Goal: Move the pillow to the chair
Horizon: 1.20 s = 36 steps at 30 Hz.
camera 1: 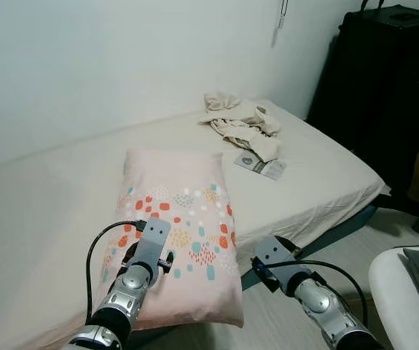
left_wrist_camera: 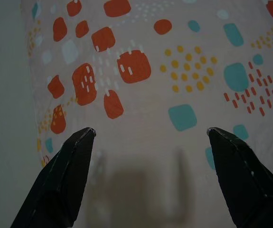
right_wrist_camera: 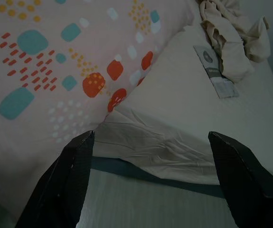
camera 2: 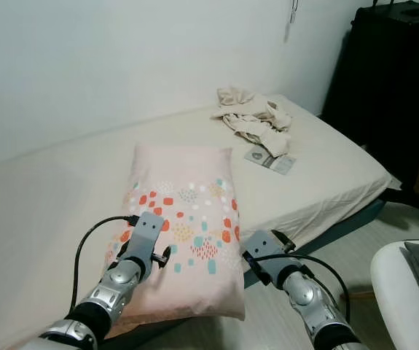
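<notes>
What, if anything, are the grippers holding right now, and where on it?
Nothing is held. The left gripper hovers open over the pillow; the right gripper is open beside the pillow's edge at the bed side.

pillow point(camera 1: 181, 233) – 1 | bed point(camera 1: 41, 211) – 1 | crumpled cloth point(camera 1: 240, 122) on bed – 1 | packet point(camera 1: 260, 165) on bed – 1 | grippers – 2: left gripper point(left_wrist_camera: 150, 135), right gripper point(right_wrist_camera: 150, 137)

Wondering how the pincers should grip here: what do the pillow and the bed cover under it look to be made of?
The pillow looks like soft matte woven fabric, pale pink with printed red, teal and yellow patches; it sags over the bed edge. The bed cover looks like thin cream cloth, probably cotton, since it wrinkles at the corner. Both the left pincer and right pincer are open.
</notes>
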{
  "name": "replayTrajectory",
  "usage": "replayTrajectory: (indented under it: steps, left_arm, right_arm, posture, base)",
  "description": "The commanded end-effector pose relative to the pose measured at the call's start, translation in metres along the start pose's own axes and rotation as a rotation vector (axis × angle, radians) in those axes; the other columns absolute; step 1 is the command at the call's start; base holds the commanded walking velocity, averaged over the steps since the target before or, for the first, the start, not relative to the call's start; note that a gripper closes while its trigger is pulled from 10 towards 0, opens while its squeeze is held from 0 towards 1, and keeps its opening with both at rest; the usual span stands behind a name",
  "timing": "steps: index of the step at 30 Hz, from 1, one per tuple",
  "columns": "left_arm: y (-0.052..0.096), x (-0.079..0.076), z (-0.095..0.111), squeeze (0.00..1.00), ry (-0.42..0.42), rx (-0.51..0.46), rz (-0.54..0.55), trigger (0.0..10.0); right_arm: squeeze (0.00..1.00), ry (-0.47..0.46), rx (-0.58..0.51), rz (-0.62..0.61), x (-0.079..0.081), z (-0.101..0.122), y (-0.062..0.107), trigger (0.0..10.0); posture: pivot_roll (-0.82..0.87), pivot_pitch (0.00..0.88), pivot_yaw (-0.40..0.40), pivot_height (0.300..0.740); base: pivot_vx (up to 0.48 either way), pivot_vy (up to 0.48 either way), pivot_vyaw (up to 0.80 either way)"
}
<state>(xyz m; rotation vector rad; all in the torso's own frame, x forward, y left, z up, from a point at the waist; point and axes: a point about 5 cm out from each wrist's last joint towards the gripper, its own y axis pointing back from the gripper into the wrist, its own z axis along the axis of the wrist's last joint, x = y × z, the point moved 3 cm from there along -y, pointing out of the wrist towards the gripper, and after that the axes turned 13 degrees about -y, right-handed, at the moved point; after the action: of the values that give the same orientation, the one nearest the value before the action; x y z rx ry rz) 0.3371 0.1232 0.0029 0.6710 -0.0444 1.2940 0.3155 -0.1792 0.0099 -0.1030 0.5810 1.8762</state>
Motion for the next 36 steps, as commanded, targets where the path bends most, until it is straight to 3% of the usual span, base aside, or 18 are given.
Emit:
replayTrajectory:
  steps: [1,36]
  left_arm:
    - [-0.0001,-0.0025,-0.0028,0.00,-0.014,0.017,-0.016,10.0]
    - [-0.0005,-0.0044,-0.0018,0.00,-0.004,0.017,-0.013,10.0]
  right_arm:
    - [0.00,-0.018,0.008,-0.004,0.0022,-0.0023,0.0001,10.0]
    - [0.00,-0.024,0.013,-0.006,-0.0004,-0.0039,0.0011,10.0]
  posture:
    - [-0.13,0.063,0.034,0.740]
    - [-0.14,0.045,0.019,0.740]
  base:
    - [0.000,0.000,0.00]
    - [0.000,0.000,0.00]
